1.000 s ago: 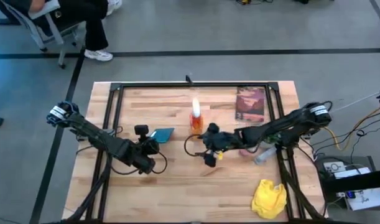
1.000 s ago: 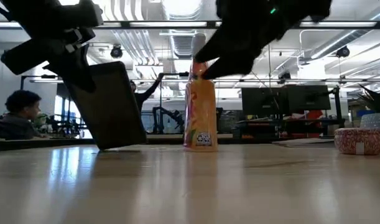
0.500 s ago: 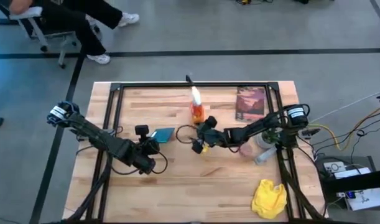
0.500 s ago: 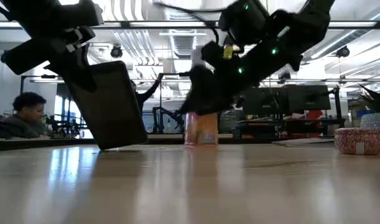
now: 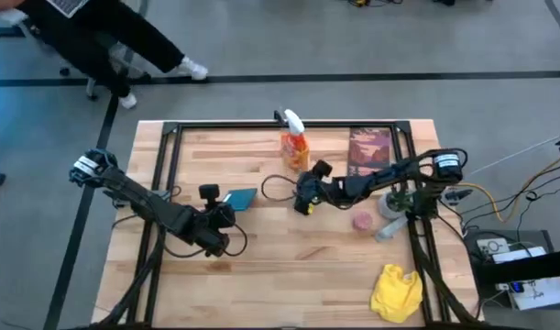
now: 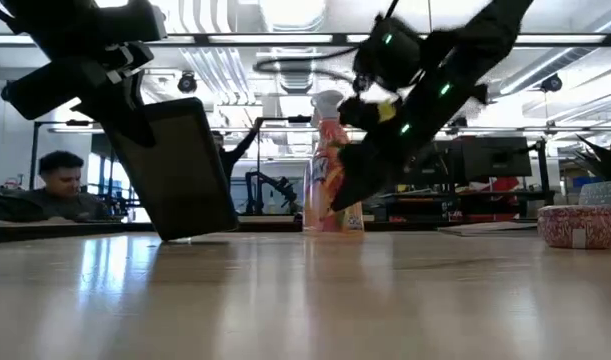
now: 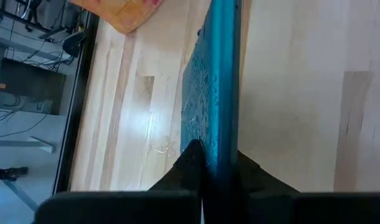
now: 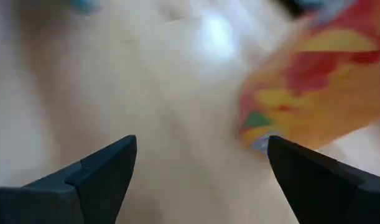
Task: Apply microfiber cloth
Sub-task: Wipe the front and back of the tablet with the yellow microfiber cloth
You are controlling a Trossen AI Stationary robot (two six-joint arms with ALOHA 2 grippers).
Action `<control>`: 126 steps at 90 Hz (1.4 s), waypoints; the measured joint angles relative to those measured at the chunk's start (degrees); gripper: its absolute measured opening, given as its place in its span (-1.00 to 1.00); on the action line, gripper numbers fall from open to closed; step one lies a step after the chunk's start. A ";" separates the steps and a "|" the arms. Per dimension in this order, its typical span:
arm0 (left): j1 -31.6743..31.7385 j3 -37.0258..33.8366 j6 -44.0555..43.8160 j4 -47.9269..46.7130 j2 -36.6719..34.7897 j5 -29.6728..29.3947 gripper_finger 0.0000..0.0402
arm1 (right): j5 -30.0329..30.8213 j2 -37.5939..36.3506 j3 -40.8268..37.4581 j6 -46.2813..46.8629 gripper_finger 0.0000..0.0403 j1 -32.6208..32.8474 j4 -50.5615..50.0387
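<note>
The pale wooden plank counter (image 5: 261, 266) stands on grey floor. My right fingers (image 5: 302, 197) gape wide beside the orange plastic spray bottle (image 5: 295, 152); my left fingers (image 5: 226, 212) clamp the teal-cased flat tablet (image 5: 240, 198). The crumpled bright yellow microfiber cloth (image 5: 395, 292) lies well apart, at the counter's near right corner.

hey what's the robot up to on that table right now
The left gripper is shut on a tablet, holding it tilted with its lower edge on the table. The right gripper is open and empty beside the orange spray bottle. The microfiber cloth lies untouched near the table's front right corner.
</note>
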 joint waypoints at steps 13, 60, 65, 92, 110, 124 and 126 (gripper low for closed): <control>0.00 0.00 0.88 0.18 -0.01 -0.10 -0.95 | -8.28 -7.47 0.04 3.50 0.71 5.60 -9.54; 0.00 -0.02 -5.70 1.41 -0.07 -1.78 -0.95 | -36.35 -16.07 0.04 43.35 0.71 24.88 -20.57; 0.00 -0.02 -6.83 1.61 -0.07 -2.27 -0.95 | -37.92 -15.89 0.05 48.62 0.71 26.67 -21.03; -0.02 -0.02 -9.39 2.95 0.09 -3.53 -0.95 | -46.95 -15.81 0.07 71.66 0.71 35.66 -37.90; -0.04 -0.02 -9.22 2.93 0.11 -3.61 -0.95 | -51.33 -15.81 0.04 79.72 0.71 41.24 -45.15; -0.04 -0.02 -9.00 2.93 0.22 -3.68 -0.95 | -51.85 -15.81 -0.07 84.96 0.71 45.73 -45.57; -0.04 -0.02 -9.00 2.91 0.25 -3.71 -0.95 | -51.85 -15.81 -0.11 85.82 0.71 46.34 -45.60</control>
